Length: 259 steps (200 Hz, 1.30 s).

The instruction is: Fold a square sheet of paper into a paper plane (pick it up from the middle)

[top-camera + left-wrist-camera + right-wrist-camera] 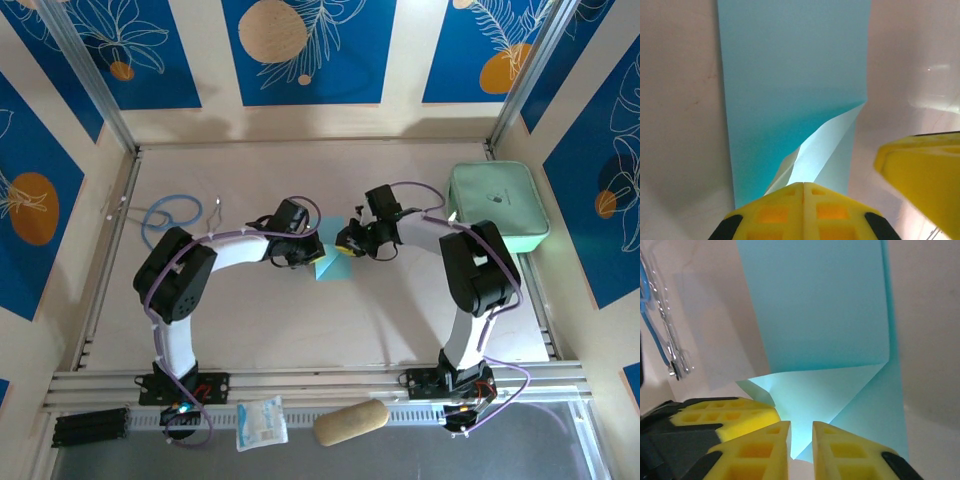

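The square sheet of paper (330, 266), thin and light blue, lies partly folded at the table's middle between both arms. My left gripper (312, 254) is shut on its left edge. In the left wrist view the yellow jaws (803, 186) meet flush, and a raised pale flap of the paper (790, 75) comes out from between them. My right gripper (346, 244) faces it from the right. In the right wrist view its fingers (801, 432) stand a little apart, with a folded corner of the paper (820, 305) reaching into the gap. The two grippers nearly touch.
A mint-green zip case (498, 207) lies at the right wall. A blue cable loop (170, 212) lies at the back left. On the near rail are a white snack packet (262, 422) and a tan oblong pad (350, 422).
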{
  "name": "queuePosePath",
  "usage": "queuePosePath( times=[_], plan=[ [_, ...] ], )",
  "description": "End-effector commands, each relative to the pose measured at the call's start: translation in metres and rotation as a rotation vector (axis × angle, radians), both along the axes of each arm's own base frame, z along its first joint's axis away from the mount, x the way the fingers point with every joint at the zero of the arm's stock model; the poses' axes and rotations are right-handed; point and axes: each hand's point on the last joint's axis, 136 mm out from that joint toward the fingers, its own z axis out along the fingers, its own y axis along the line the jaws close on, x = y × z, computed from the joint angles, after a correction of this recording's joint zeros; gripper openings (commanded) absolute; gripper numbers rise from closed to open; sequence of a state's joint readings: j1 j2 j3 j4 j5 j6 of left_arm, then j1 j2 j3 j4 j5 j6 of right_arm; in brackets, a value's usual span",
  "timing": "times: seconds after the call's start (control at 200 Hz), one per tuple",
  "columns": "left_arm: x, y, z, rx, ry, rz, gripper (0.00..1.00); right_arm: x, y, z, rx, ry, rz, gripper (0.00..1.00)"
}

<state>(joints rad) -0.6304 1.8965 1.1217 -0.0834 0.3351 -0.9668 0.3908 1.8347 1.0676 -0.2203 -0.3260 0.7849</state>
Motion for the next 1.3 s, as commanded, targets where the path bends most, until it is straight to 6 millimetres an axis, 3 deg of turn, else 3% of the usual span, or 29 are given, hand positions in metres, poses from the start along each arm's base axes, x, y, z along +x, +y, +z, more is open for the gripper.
queuePosePath(
  times=[0.0,0.455,0.695,0.83,0.96,1.066,1.186,1.291],
  plan=[
    [0.002,0.006,-0.012,0.045,0.018,0.004,0.03,0.005,0.007,-0.003,0.014,0.004,0.024,0.17],
    [-0.008,0.017,-0.041,0.119,0.094,0.014,0.02,0.014,0.002,-0.034,-0.062,0.019,0.045,0.13],
    [-0.023,0.029,-0.060,0.165,0.166,0.026,0.01,0.030,-0.026,-0.048,-0.086,0.024,-0.027,0.13],
    [-0.027,0.030,-0.064,0.163,0.178,0.024,0.00,0.047,-0.040,-0.043,-0.061,0.013,-0.074,0.13],
    [-0.021,0.020,-0.053,0.112,0.149,0.009,0.01,0.052,-0.042,-0.026,-0.065,-0.027,-0.075,0.14],
    [-0.008,0.003,-0.027,0.031,0.089,-0.014,0.04,0.047,-0.041,-0.010,-0.056,-0.048,-0.084,0.15],
    [0.008,-0.012,0.012,-0.046,-0.001,-0.031,0.09,0.031,-0.040,-0.002,-0.044,-0.032,-0.099,0.19],
    [0.015,-0.014,0.029,-0.058,-0.047,-0.032,0.13,0.014,-0.035,-0.003,-0.031,0.019,-0.103,0.25]
  ],
)
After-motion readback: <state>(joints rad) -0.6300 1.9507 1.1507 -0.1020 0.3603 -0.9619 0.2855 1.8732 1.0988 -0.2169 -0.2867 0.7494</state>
